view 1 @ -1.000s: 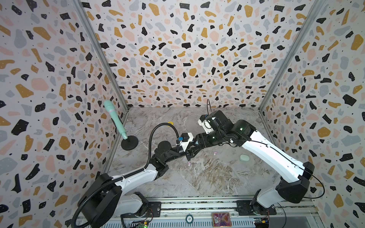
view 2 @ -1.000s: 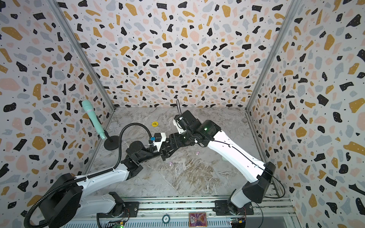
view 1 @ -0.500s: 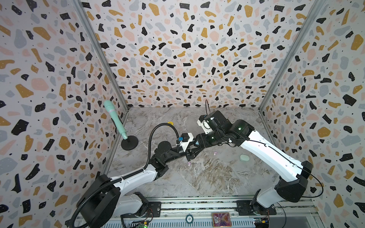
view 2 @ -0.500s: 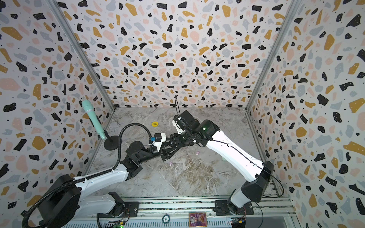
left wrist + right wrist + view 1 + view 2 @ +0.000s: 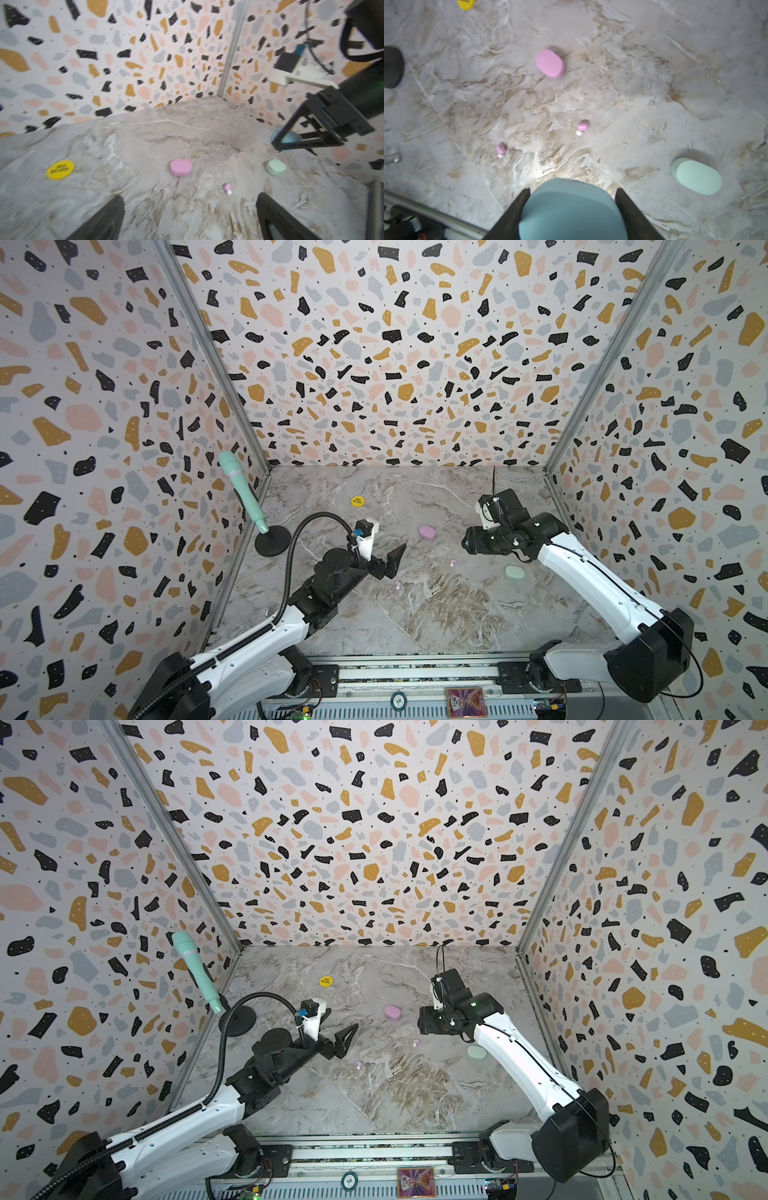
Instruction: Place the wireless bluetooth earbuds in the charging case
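Note:
My right gripper [image 5: 573, 190] is shut on a blue oval charging case [image 5: 571, 209] and holds it above the marble floor; in both top views the right gripper [image 5: 467, 541] hangs right of centre. My left gripper [image 5: 392, 562] stands wide open and empty, its fingers [image 5: 108, 216] spread above the floor. Two pink earbuds lie loose on the floor: one earbud [image 5: 452, 562] between the grippers, the other earbud [image 5: 397, 584] just below my left gripper. A shut pink case [image 5: 427, 532] lies behind them. A shut pale green case [image 5: 514, 572] lies under my right forearm.
A yellow round disc [image 5: 357, 501] lies at the back left of the floor. A teal microphone [image 5: 243, 493] leans on a black round stand [image 5: 272, 540] at the left wall. Patterned walls close in three sides; a metal rail [image 5: 415, 676] runs along the front.
The two grippers were close together at the centre. My left gripper has opened and drawn back left; my right gripper has pulled away to the right with the blue case.

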`<state>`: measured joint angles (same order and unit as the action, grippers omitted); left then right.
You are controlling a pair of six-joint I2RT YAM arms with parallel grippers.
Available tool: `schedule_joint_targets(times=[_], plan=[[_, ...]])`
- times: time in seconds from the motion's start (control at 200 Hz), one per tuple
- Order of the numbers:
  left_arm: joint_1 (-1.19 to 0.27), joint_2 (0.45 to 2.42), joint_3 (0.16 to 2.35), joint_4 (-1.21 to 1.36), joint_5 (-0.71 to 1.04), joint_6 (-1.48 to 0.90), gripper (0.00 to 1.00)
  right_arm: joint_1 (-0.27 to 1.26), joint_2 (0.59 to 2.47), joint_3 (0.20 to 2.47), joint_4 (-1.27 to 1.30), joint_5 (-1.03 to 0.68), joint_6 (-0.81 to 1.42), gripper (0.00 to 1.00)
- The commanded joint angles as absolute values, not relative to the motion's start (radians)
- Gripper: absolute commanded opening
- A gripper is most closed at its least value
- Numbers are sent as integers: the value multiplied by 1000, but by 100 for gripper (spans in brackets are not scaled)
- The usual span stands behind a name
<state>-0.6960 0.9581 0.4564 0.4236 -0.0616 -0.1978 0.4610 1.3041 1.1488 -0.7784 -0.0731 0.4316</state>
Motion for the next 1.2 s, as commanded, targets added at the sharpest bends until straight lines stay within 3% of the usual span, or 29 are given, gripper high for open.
schedule_joint_targets(times=[0.0, 0.365, 0.786, 1.021, 1.196], plan=[[-698, 939, 447, 325, -239, -239, 100, 417, 1294, 1100, -668, -39, 368, 47], [-692, 974, 430, 299, -333, -276, 100, 355, 1472, 974, -440, 21, 330, 47], [-681, 975, 428, 293, -334, -286, 100, 313, 1616, 920, -382, 75, 344, 48], [-670, 977, 436, 282, -362, -299, 100, 293, 1646, 908, -383, 84, 349, 56], [-665, 977, 451, 266, -367, -306, 100, 288, 1650, 920, -410, 68, 345, 76]])
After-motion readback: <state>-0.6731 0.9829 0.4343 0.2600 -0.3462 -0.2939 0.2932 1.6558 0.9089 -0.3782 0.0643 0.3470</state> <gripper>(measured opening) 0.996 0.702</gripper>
